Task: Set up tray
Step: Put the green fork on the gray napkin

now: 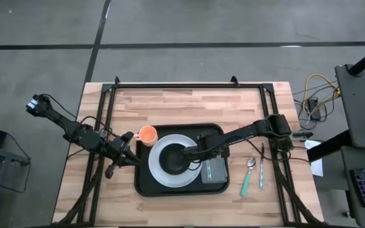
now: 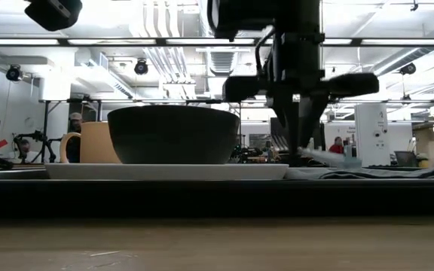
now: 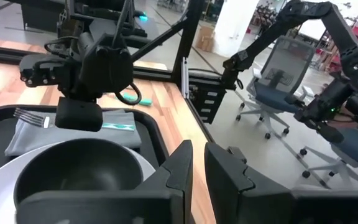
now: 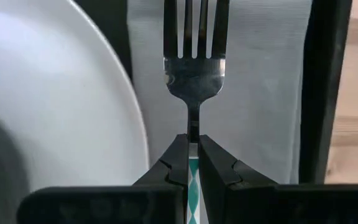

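The black tray (image 1: pixel 179 189) lies mid-table and carries a white plate (image 1: pixel 160 174) with a black bowl (image 1: pixel 173 158) on it. A grey napkin (image 1: pixel 215 171) lies flat in the tray, right of the plate. An orange mug (image 1: pixel 147 134) stands at the tray's far left corner. My right gripper (image 1: pixel 201 154) is over the napkin's far end, shut on a fork (image 4: pixel 193 68) with a teal handle. My left gripper (image 1: pixel 120 155) waits at the tray's left rim with its fingers (image 3: pixel 219 174) shut, touching nothing. My right gripper (image 4: pixel 193 155) pinches the fork between its two fingers at the neck (image 4: pixel 193 127), where the teal handle begins. The fingers come down from above (image 2: pixel 301 147) and the tines point away from them over the napkin (image 4: pixel 260 74). Whether the fork head touches the napkin, I cannot tell.
A teal-handled spoon (image 1: pixel 248 174) and a knife (image 1: pixel 262 168) lie on the wooden table right of the tray. Dark frame rails (image 1: pixel 189 85) run along the far edge and both sides. Bare wood (image 1: pixel 189 104) shows beyond the tray.
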You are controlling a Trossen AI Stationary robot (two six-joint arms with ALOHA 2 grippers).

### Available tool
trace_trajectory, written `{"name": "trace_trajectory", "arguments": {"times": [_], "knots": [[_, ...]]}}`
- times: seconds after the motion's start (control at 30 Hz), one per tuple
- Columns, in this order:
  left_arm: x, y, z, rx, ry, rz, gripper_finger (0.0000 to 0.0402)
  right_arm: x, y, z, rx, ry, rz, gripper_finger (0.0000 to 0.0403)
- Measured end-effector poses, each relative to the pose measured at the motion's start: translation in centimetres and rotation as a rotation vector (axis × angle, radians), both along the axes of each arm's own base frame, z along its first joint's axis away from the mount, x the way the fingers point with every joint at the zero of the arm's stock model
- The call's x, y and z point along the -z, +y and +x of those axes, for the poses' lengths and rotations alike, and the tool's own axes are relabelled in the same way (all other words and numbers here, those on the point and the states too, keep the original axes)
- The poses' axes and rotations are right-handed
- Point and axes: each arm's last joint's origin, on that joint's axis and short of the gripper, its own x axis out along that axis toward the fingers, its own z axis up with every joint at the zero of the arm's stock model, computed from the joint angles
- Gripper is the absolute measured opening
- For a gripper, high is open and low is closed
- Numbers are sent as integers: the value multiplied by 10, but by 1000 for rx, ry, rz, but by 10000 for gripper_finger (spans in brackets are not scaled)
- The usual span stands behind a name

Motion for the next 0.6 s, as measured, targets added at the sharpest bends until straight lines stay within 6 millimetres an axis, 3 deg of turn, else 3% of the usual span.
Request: {"name": "trace_trajectory", "arguments": {"times": [0.33,0.6], "knots": [[1,-1,0,27,8,0,23,36,-4,11,-46,32,71,11],[1,-1,0,34,10,-1,23,29,-4,14,-84,15,58,51]]}}
